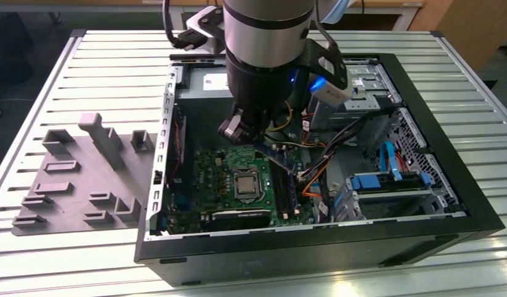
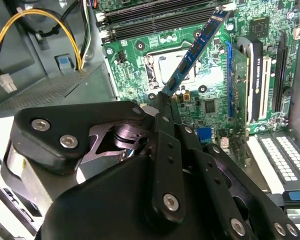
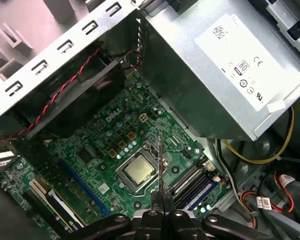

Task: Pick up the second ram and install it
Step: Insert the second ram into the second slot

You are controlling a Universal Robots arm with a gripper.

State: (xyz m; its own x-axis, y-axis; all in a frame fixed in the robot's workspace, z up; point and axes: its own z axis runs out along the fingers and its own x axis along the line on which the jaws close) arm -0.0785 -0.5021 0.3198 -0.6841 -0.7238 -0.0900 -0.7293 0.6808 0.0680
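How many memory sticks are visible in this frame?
1: a long, narrow, dark blue memory stick, clamped at one end in the gripper and tilted above the green board. Another may be seated in the board's slots; I cannot tell.

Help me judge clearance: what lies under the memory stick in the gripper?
Under the second ram, held in the jaws of the gripper, lie the green board and one side of the processor socket. The gripper's body hides the board beneath the stick's held end.
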